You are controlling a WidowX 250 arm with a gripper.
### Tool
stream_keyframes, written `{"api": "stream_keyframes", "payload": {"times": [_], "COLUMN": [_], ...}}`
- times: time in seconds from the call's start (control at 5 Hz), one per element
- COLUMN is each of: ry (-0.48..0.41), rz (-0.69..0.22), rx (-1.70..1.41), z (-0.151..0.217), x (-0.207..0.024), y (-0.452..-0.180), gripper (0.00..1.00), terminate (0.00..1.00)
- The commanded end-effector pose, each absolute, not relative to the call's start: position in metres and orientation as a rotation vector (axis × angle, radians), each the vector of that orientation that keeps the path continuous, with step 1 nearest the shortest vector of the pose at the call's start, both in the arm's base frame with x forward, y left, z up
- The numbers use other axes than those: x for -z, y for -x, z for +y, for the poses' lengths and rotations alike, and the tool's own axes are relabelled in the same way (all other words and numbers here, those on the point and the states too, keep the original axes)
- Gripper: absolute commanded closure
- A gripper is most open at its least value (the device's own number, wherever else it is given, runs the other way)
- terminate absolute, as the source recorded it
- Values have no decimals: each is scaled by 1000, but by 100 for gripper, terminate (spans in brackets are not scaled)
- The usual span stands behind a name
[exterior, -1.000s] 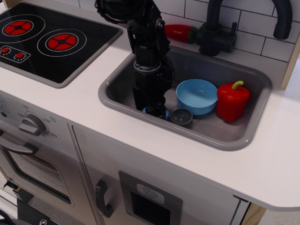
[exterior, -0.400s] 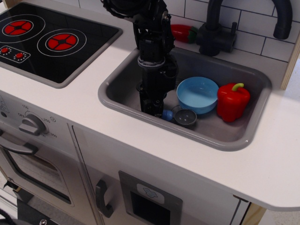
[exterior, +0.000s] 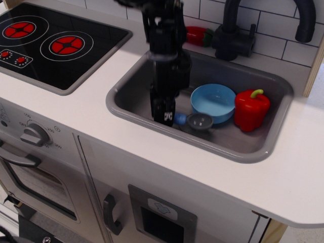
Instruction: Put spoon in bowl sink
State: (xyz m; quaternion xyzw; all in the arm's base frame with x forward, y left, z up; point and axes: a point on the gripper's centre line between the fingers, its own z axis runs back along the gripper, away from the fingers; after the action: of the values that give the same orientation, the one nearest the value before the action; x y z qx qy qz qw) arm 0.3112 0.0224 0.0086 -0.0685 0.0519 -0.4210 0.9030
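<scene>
observation.image: gripper (exterior: 168, 117) clamps spoon (exterior: 194, 121) handle.

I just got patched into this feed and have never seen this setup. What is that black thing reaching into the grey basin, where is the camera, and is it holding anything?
There is one camera, looking down from the front at a toy kitchen. The black column is a robot arm; at its lower end is its hand, lowered into the grey sink set in the white countertop. The hand appears shut on the blue handle of a small spoon, whose round grey head sticks out to the side, next to the light-blue bowl. The spoon seems raised slightly off the sink floor, though that is hard to judge from this angle. A red toy pepper stands at the bowl's other side. Behind the sink is a black faucet; a black stovetop with red burners sits beside it.
</scene>
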Motion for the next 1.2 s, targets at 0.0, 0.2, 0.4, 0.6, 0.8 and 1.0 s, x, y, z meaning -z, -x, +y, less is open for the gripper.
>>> {"api": "stream_keyframes", "payload": {"times": [0.0, 0.2, 0.4, 0.6, 0.8, 1.0], "ry": [164, 89, 2, -42, -66, -59], "rz": [30, -89, -80, -53, -14, 12], "rx": [877, 722, 609, 571, 559, 569], "z": [31, 37, 41, 38, 34, 28], "x": [-65, -71, -61, -51, -43, -38], "y": [-334, -350, -364, -371, -370, -368], "gripper": [100, 100, 100, 100, 100, 100], "terminate": [0, 0, 0, 0, 0, 0]}}
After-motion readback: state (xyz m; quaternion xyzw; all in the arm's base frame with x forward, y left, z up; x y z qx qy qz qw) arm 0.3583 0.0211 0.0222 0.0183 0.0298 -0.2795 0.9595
